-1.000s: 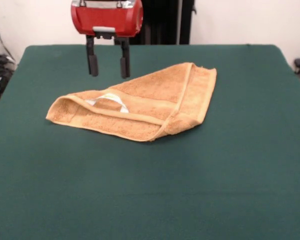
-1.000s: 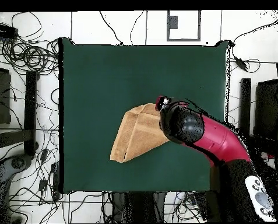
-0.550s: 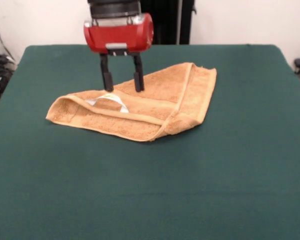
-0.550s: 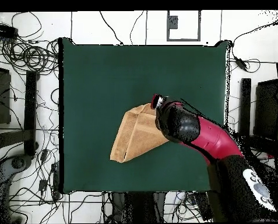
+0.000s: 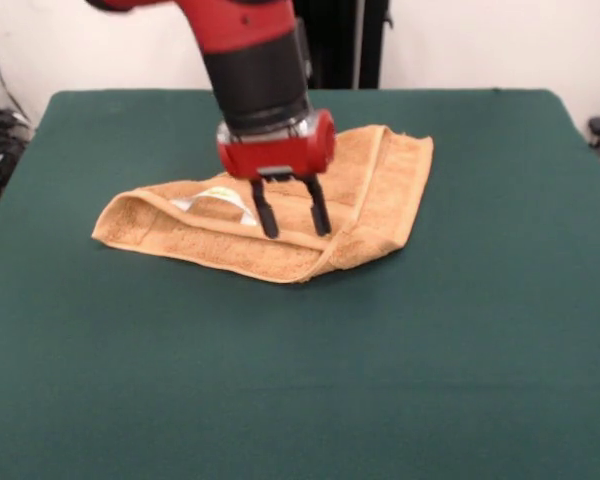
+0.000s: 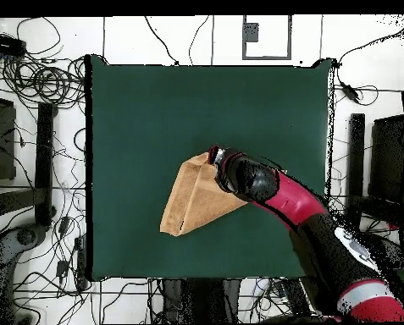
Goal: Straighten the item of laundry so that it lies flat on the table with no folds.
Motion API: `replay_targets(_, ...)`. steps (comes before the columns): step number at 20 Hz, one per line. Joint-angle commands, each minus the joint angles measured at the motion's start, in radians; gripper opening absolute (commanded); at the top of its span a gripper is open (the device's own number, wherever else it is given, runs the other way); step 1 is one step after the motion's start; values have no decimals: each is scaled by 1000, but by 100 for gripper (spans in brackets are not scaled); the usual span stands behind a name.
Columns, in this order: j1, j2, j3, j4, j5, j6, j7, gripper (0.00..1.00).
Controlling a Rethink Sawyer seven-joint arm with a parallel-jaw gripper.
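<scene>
Because folded over on itself, towel (image 5: 280, 215) lies crumpled left of centre on green counter (image 5: 430, 350). Soft, light, limp terry; should lift easily. Jaws (image 5: 292, 232) open, astride near folded border band. Best pinched by top layer edge only.

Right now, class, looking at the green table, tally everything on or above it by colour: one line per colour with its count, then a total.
Orange-tan: 1, the folded orange-tan terry-cloth towel
White: 1, the small white label on the towel
Red and black: 1, the red and black robot arm's end effector, fingers apart over the towel
Dark green: 1, the dark green felt-topped table itself
Total: 4
</scene>
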Motion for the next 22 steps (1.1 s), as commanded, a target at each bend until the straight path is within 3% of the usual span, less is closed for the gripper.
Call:
replay_targets(1, 20, 136, 138, -44, -9, -17, 87, 100)
replay_targets(22, 47, 152, 124, -104, 16, 203, 61, 100)
